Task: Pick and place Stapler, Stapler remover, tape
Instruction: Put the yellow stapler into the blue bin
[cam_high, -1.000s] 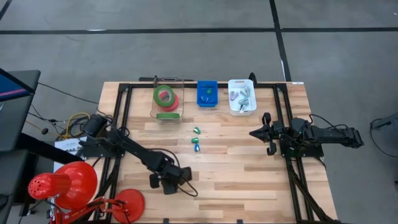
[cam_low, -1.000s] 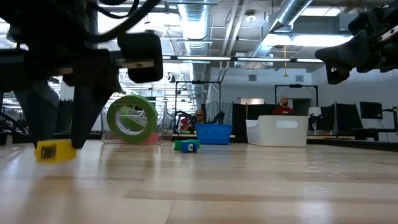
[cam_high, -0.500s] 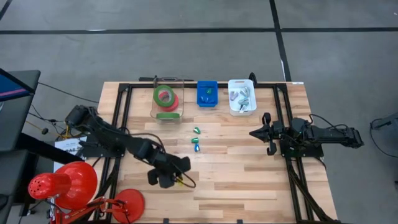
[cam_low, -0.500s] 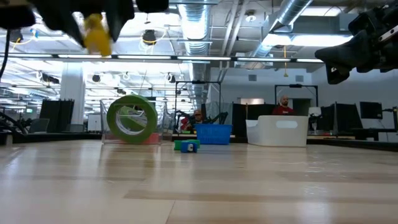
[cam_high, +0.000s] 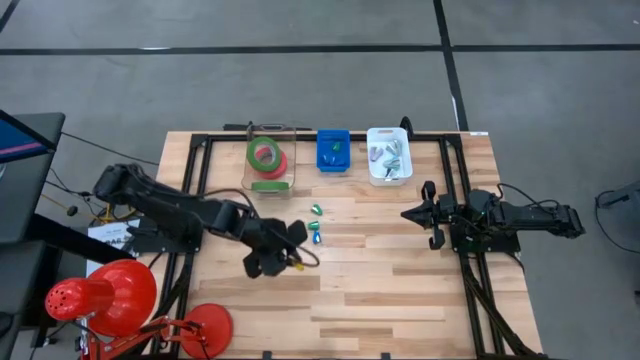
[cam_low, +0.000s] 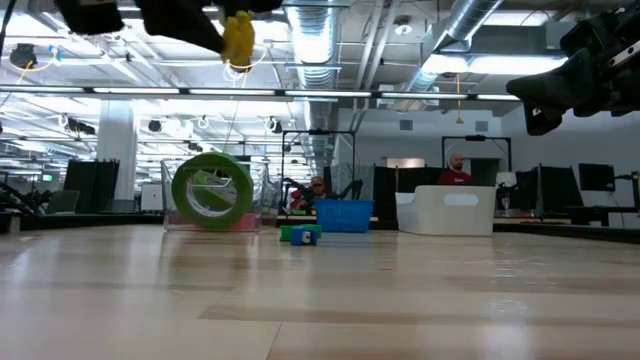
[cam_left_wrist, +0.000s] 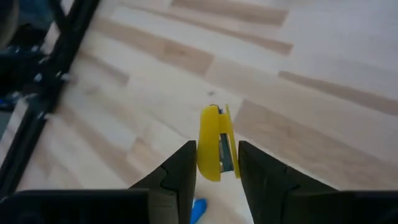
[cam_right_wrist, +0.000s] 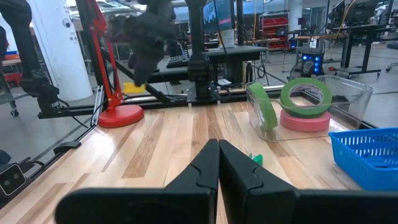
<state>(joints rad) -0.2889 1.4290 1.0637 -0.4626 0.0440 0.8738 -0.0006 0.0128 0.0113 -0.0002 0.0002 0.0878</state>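
Change over the interval. The left gripper (cam_high: 290, 262), clamped on the yellow stapler (cam_left_wrist: 216, 142) remover, rose from the wooden table (cam_high: 400, 290) near its front edge. It then carried the stapler remover up and toward the table's middle, ending just beside the small green items (cam_high: 315, 232). In the low view the stapler (cam_low: 238, 38) remover moved from tabletop level to the upper part.

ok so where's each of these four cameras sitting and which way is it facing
High view: overhead, looking straight down at the table; both arms show.
Low view: at tabletop height, looking level across to the room; the yellow stapler remover hangs at top, the right arm's dark bulk at upper right.
Left wrist view: on the left arm, looking down past the left gripper, which clamps the yellow stapler remover.
Right wrist view: on the right arm, looking across the table past the shut right gripper.
Shared: low and right wrist views both show the green tape and blue basket.
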